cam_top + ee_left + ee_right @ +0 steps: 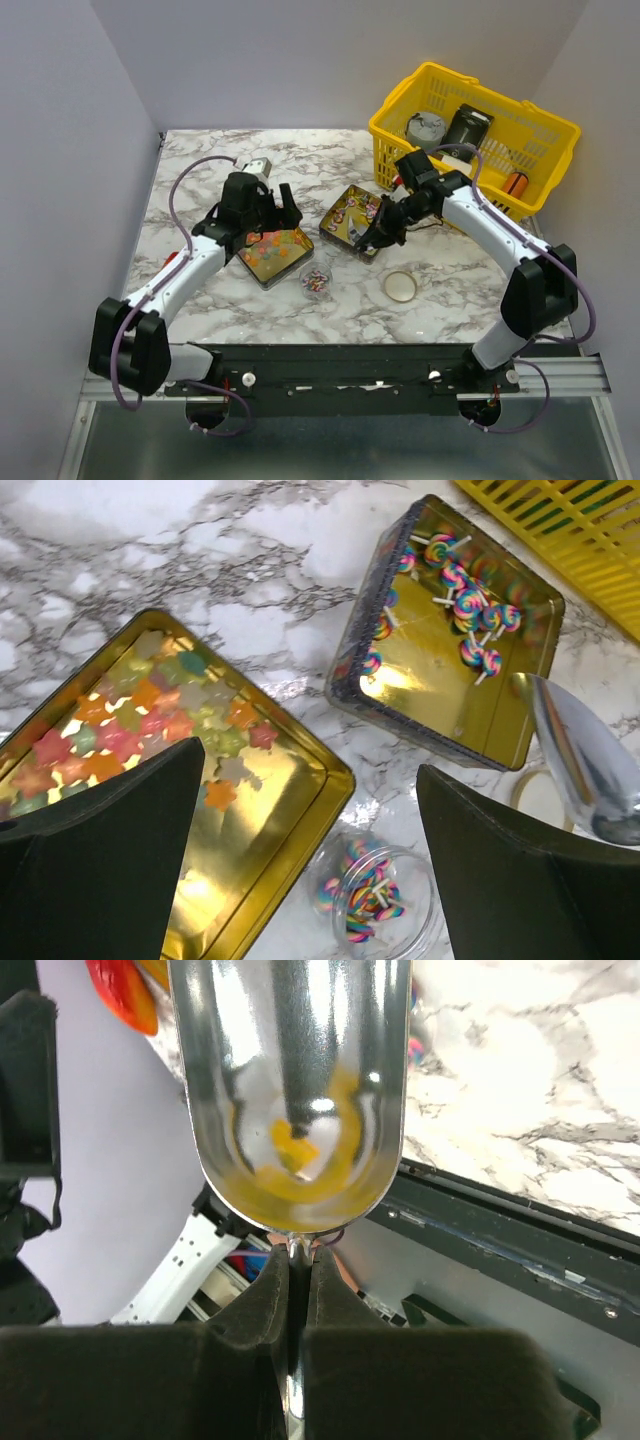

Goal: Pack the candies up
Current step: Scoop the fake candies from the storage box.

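A gold tin (268, 250) holds several pastel star-shaped candies (150, 710). A second gold tin (352, 215) holds several rainbow swirl lollipop candies (465, 590). A small clear jar (317, 279) between them holds more swirl lollipops (380, 890). My left gripper (272, 212) is open and empty, above the star tin's (270, 790) back right edge. My right gripper (385, 228) is shut on the handle of a metal spoon (290, 1080), whose bowl looks empty, beside the lollipop tin's (440, 700) right corner. The spoon (585, 760) shows in the left wrist view too.
A round lid (400, 286) lies on the marble right of the jar. A yellow basket (470, 130) with a few items stands at the back right, close behind my right arm. White walls close in on the left, back and right.
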`<state>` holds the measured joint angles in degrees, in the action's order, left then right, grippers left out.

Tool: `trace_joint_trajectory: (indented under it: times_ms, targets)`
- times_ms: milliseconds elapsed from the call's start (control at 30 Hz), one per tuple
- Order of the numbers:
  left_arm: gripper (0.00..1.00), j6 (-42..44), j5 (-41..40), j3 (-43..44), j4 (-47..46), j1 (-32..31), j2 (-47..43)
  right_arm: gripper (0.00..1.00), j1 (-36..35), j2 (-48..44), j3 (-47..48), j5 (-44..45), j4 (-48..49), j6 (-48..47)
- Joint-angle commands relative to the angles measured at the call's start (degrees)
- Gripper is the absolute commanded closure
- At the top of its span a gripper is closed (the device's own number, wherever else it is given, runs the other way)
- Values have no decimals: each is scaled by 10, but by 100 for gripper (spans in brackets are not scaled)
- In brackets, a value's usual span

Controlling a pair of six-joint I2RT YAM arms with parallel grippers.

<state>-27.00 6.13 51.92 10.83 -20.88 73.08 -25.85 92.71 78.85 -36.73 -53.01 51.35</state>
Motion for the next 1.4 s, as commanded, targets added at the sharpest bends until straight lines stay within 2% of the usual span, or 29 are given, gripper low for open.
trace_joint_trajectory:
  times_ms: [0, 300, 467, 633, 733, 767, 1033, 1233, 1367]
  targets:
    - [1, 23, 50, 69, -24, -25, 73, 99, 8, 39, 37, 3, -17, 1]
    - [5, 39, 15, 159, -30, -56, 212, 99, 11, 134, 81, -12, 41, 65]
    - [8, 53, 5, 201, -13, -60, 283, 99, 11, 153, 86, 28, 83, 137]
    - [11, 65, 11, 231, -4, -62, 317, 99, 11, 178, 84, 89, 103, 182]
    - [18, 76, 20, 247, 10, -62, 336, 99, 11, 190, 76, 116, 112, 204]
    - [21, 82, 26, 249, 11, -62, 342, 99, 11, 196, 70, 117, 115, 215]
    - [31, 110, 44, 265, 32, -62, 367, 99, 11, 233, 87, 119, 150, 255]
    - [30, 114, 62, 261, 32, -62, 371, 99, 11, 229, 52, 116, 188, 309]
    - [18, 107, 71, 245, 11, -62, 362, 99, 11, 224, 29, 105, 202, 336]
